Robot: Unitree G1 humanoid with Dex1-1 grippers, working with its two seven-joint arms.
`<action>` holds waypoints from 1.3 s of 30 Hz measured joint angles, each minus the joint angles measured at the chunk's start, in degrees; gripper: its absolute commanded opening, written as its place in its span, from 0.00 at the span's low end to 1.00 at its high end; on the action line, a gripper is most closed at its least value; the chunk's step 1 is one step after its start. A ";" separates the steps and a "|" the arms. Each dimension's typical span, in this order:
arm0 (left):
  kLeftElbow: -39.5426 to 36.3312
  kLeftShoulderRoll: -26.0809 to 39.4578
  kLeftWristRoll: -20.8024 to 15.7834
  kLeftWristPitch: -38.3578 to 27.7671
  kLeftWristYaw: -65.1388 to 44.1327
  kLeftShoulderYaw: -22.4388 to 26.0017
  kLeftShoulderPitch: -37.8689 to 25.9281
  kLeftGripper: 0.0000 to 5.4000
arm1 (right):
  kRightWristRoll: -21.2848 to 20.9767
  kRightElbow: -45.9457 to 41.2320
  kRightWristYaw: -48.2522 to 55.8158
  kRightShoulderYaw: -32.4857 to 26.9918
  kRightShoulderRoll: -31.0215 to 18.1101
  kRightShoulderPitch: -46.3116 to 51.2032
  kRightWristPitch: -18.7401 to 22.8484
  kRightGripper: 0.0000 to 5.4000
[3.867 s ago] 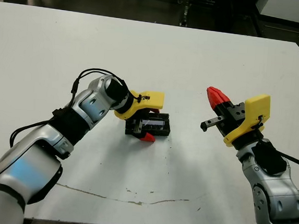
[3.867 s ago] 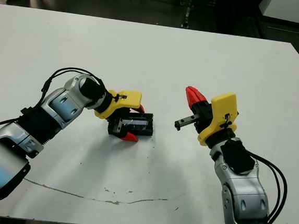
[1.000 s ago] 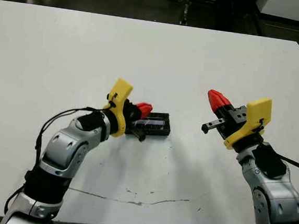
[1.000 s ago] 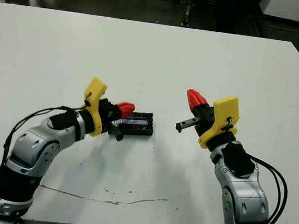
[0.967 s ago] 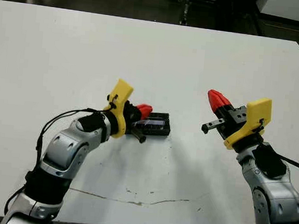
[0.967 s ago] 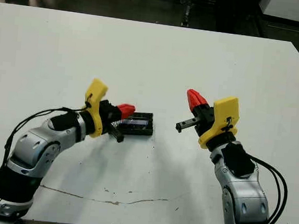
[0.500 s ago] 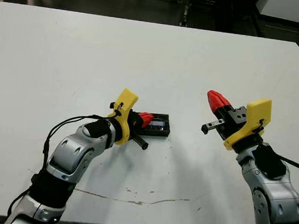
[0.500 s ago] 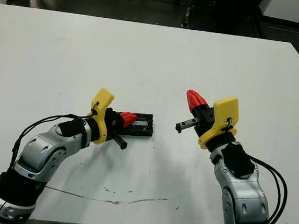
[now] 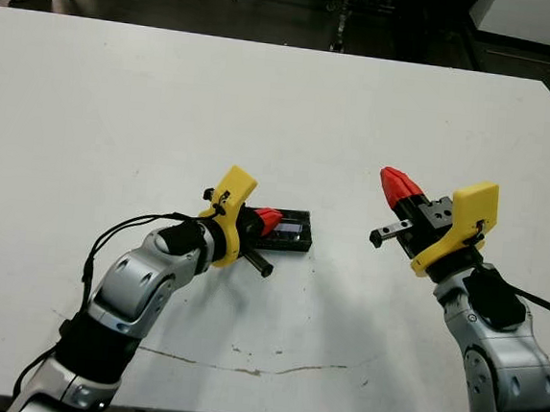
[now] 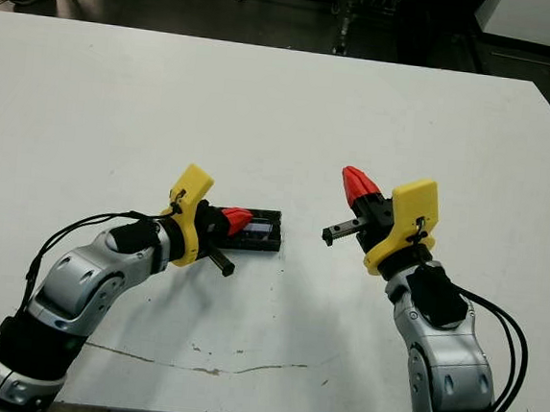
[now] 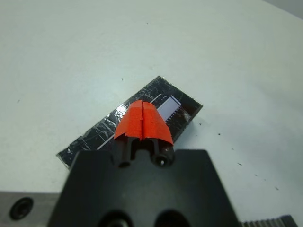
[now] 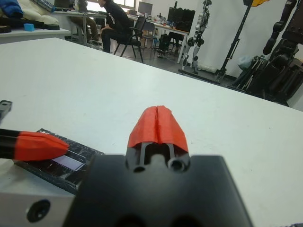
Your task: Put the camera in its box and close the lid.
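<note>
Glossy black lid [image 11: 142,118] — white table [image 9: 120,106].

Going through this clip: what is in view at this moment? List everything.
table: one, white, fills the head views.
box: one, black with a shiny top face, mid-table; no separate camera or lid shows.
streak: one, dark and thin, near the table's front edge.
person: two, one in a dark top, seated beyond the table in the right wrist view.
chair: one, dark, beside that person.
left end effector: one, red fingers shut, tip over the box's middle; contact cannot be told.
right end effector: one, red fingers shut, held above the table to the right of the box.
</note>
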 measured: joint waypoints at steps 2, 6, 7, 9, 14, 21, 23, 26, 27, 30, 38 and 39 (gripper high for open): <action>-2.75 0.20 -1.37 1.69 0.31 2.19 1.45 0.00 | 0.04 -0.15 -0.11 -0.03 0.02 0.04 0.01 0.00; -9.92 0.31 -4.95 3.41 2.73 10.14 2.94 0.00 | 0.48 -0.25 -0.32 -0.23 0.14 0.06 -0.01 0.00; -11.48 0.32 -5.89 3.37 3.23 12.45 2.92 0.00 | 0.55 -0.27 -0.37 -0.29 0.35 0.04 -0.01 0.00; -13.32 0.37 -7.79 2.32 3.60 16.73 2.92 0.00 | 0.67 -0.30 -0.46 -0.55 0.95 0.04 -0.06 0.00; -14.68 0.03 -9.53 -7.44 5.43 24.25 3.18 0.00 | 1.09 -0.29 -2.16 -1.40 2.42 0.04 -0.73 0.00; -8.51 -2.29 -3.24 -31.12 9.08 27.60 5.17 0.00 | 1.01 0.02 -7.68 -3.54 6.05 -0.85 -2.01 0.00; -5.31 -2.42 -1.36 -37.10 10.06 27.98 5.24 0.00 | 0.57 0.13 -9.15 -3.93 6.27 -1.94 -2.02 0.00; -1.31 -2.57 -0.61 -43.33 10.43 28.49 5.80 0.00 | -1.24 0.17 -11.93 -4.30 6.52 -3.42 -2.04 0.00; -0.58 -2.79 -0.60 -44.50 10.71 28.49 6.25 0.00 | -1.61 0.24 -12.74 -4.45 6.72 -3.84 -2.04 0.00; 1.03 -4.17 -0.87 -46.60 11.86 28.52 7.68 0.00 | -2.37 1.03 -14.48 -4.70 7.77 -5.26 -2.70 0.00; 1.55 -5.79 -3.10 -47.74 13.85 28.52 9.63 0.00 | -4.88 3.09 -15.91 -4.44 8.48 -6.20 -4.81 0.00; 1.42 -5.86 -2.97 -47.72 14.25 28.34 9.86 0.00 | -5.06 3.34 -15.91 -4.38 8.55 -6.24 -5.25 0.00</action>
